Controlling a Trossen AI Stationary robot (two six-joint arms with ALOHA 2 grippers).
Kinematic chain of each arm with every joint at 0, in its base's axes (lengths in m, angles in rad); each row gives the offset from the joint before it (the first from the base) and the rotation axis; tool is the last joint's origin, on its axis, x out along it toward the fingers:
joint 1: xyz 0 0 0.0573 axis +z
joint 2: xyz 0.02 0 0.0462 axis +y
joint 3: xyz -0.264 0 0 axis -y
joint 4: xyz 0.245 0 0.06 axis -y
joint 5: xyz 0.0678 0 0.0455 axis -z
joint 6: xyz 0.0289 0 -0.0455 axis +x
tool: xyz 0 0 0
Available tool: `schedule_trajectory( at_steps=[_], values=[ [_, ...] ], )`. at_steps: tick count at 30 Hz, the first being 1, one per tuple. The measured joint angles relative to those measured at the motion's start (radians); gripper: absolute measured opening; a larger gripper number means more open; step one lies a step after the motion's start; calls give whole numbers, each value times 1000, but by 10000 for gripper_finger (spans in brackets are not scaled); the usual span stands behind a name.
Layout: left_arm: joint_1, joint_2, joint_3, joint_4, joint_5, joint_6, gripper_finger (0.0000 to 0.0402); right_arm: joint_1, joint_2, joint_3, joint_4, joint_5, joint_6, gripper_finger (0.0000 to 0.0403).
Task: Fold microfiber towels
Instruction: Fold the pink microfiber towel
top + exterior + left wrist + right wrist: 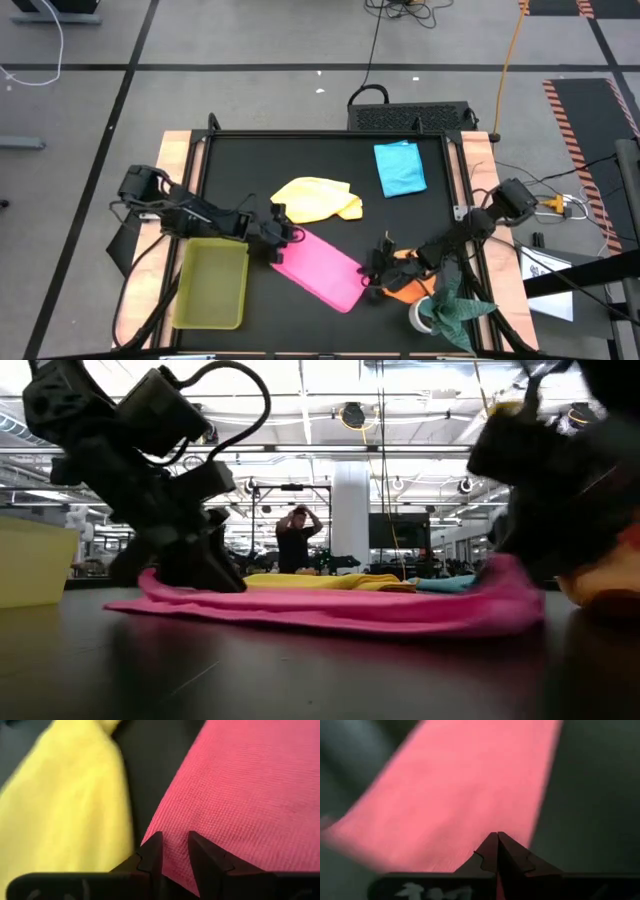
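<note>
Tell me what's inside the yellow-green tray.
Nothing shows inside the yellow-green tray from above: only its bare translucent floor. The left arm crosses just past its far rim, so that edge is partly covered. The pink towel lies beside it, outside.

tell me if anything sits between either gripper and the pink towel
Nothing visible does. The left gripper is already at the pink towel, its fingers astride one corner, and the right gripper, shut, is at the opposite end. The yellow towel lies beside it, not in the way.
</note>
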Motion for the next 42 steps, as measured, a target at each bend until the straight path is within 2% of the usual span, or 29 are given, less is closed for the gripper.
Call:
schedule_trajectory(
  at_steps=[5, 8, 10, 14, 17, 20, 22, 26, 29, 33, 35, 38, 42],
  values=[
    [-1, -44, 25, -15, -73, 66, 97, 40, 0, 58, 37, 12, -79, 0],
    [-23, -86, 47, -50, -68, 43, 97, 47, 0, 95, 42, 12, -141, 0],
    [-39, -92, 58, -72, -11, 1, 97, 37, 0, 107, 33, 13, -170, 0],
    [-76, -90, 59, -91, 172, -94, 97, -13, 7, 107, -4, 13, -199, 0],
    [-105, -49, 58, -137, 215, -137, 97, -57, 46, 107, -27, -26, -207, 0],
    [-119, -1, 63, -117, 171, -104, 97, -88, 92, 105, -18, -89, -211, 0],
    [-118, 29, 63, -93, 102, -55, 97, -91, 112, 108, -7, -108, -203, 0],
    [-93, 58, 61, -16, -12, 87, 97, -45, 121, 109, 7, -111, -172, 0],
    [-76, 47, 59, 10, -39, 163, 97, 3, 124, 119, 18, -134, -151, 0],
    [-77, -11, 73, -31, -43, 173, 97, 53, 127, 147, 28, -135, -195, 0],
    [-88, -41, 79, -46, -5, 135, 97, 67, 129, 163, 65, -112, -247, 0],
    [-96, -76, 85, -34, 106, 48, 97, 57, 124, 186, 80, -89, -280, 0],
    [-90, -73, 82, -14, 213, -40, 97, 24, 128, 184, 53, 8, -267, 0]
  ],
)
